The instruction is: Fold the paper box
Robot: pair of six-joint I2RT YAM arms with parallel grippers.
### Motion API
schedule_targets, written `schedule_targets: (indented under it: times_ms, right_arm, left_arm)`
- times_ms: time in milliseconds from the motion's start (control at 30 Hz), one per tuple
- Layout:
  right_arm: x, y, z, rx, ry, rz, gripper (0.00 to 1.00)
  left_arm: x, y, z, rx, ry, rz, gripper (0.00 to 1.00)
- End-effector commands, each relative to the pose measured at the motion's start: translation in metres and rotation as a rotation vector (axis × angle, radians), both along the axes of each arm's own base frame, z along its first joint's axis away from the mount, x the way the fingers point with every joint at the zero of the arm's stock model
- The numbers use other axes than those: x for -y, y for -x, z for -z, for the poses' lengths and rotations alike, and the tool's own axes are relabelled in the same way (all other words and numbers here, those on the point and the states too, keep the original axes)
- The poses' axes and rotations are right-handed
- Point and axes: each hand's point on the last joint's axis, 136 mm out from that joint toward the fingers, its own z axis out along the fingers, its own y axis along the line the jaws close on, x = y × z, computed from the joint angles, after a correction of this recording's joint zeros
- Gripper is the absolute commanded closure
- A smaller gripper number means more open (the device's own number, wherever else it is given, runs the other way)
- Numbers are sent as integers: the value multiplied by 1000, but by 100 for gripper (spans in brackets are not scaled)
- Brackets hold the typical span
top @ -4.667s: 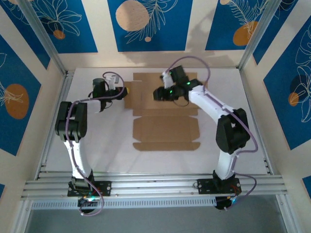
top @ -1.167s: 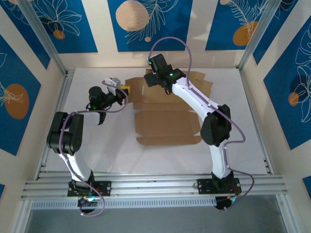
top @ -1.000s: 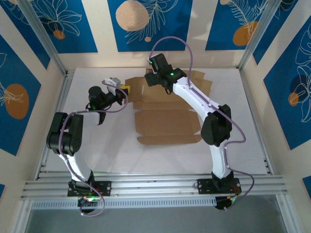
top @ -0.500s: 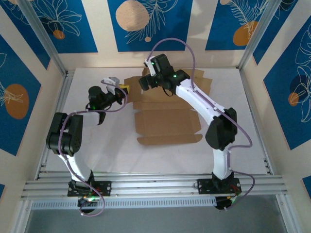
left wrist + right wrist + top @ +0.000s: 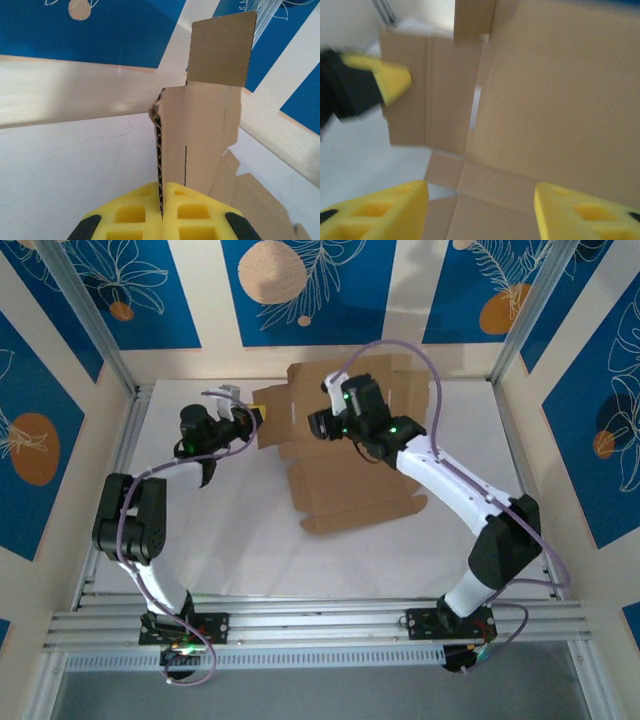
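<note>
Left gripper [image 5: 162, 200], arm outstretched, pinches a flap of the paper box [image 5: 200, 135]; right gripper [image 5: 481, 192], elbow bent, seemingly gapes, panel just ahead.

The half-raised paper box [image 5: 352, 488] blocks the far middle; the near table [image 5: 240, 550] lies open.

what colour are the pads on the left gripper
Yellow; clearest in the left wrist view, where the left gripper pinches the edge of the paper box.

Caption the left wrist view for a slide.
Left gripper pinches the edge of the paper box, whose brown flaps stand upright against the blue and white wall.
</note>
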Motion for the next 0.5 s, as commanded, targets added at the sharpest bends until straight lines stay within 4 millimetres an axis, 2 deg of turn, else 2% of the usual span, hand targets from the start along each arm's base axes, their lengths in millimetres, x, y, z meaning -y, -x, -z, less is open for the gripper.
schedule_targets:
  times_ms: [0,100,167,300,467]
  right_arm:
    - [-23,13,39,-76,64,-90,42]
    - [-43,25,80,-161,177,-165,34]
    - [-56,30,99,-153,249,-202,29]
    - [-76,30,118,-130,349,-219,22]
    - [-73,8,121,-66,439,-121,21]
  left_arm:
    - [0,-5,-20,-114,72,-13,100]
    - [4,-3,-14,-190,58,8,100]
    - [3,-3,-15,-198,46,-9,100]
    - [4,-4,-20,-218,43,-5,100]
    - [6,-4,-29,-202,61,9,100]
